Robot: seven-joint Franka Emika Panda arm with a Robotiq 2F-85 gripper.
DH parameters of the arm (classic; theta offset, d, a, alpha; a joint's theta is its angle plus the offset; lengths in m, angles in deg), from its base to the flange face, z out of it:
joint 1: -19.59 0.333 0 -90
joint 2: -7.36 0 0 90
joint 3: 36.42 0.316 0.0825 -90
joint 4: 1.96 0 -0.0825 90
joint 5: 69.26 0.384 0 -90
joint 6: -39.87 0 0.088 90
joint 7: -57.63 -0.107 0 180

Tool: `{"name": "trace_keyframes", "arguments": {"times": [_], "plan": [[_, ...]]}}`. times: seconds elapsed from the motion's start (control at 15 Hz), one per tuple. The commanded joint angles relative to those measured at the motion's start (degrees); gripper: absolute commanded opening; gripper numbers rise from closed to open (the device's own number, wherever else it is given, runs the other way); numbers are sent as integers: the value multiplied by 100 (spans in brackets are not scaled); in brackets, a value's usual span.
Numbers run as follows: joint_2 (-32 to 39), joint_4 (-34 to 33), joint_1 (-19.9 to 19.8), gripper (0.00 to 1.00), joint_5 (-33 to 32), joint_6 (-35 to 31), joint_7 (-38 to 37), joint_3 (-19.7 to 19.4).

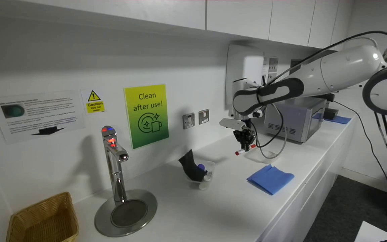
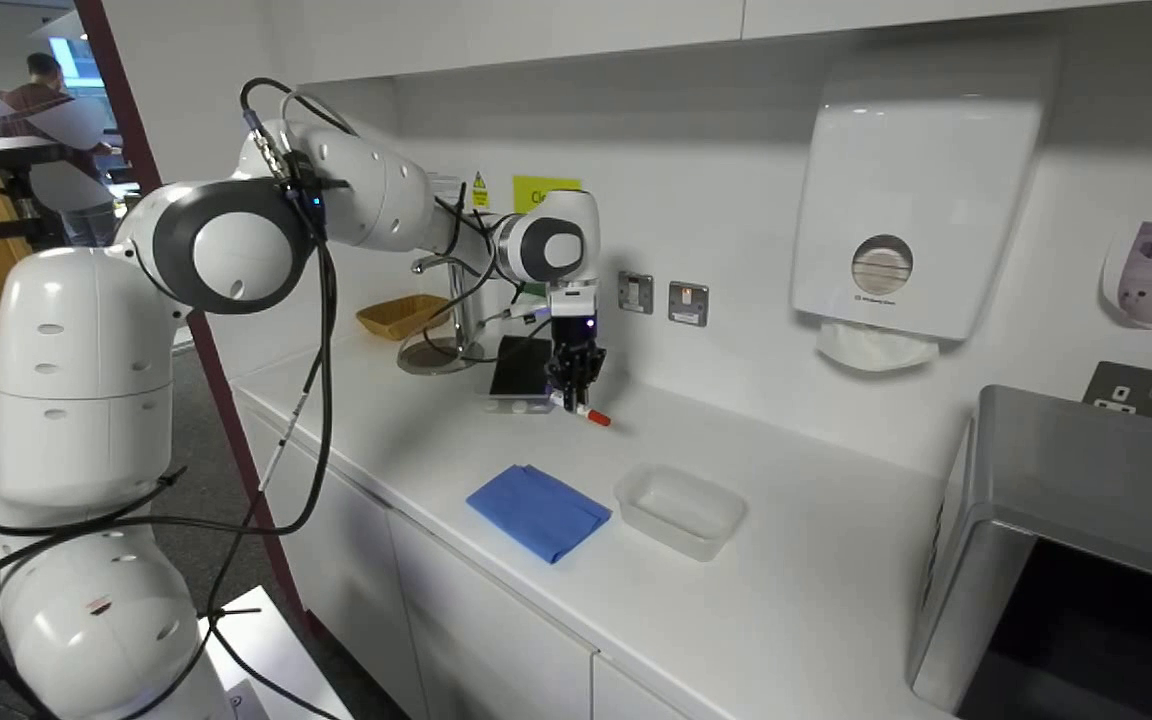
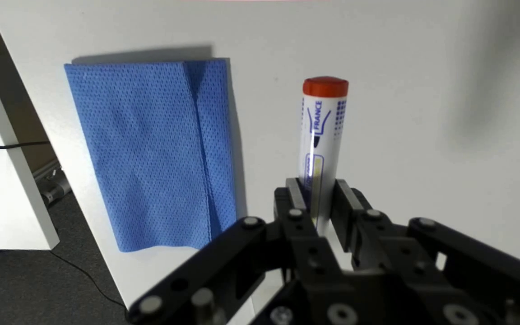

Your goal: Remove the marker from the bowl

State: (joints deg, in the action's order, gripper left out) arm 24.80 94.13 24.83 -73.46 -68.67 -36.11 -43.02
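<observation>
The white marker has red ends. It shows in the wrist view and in both exterior views. My gripper is shut around the marker's middle and holds it roughly level above the counter. The gripper also shows in both exterior views. An empty clear plastic bowl stands on the counter, apart from the gripper; a cable partly covers it in an exterior view. A second clear tub holds a black item and small things. I cannot tell which container the marker came from.
A folded blue cloth lies near the counter's front edge and shows in the wrist view. A microwave, a tap, a wicker basket and a wall towel dispenser stand around. Cabinets hang above.
</observation>
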Motion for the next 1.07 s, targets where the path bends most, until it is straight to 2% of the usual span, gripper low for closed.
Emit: {"name": "trace_keyframes", "arguments": {"times": [0.0,1.0], "plan": [[-91,301,-85,5,-26,-244,-84,87],[626,130,-87,5,24,-321,-4,67]]}}
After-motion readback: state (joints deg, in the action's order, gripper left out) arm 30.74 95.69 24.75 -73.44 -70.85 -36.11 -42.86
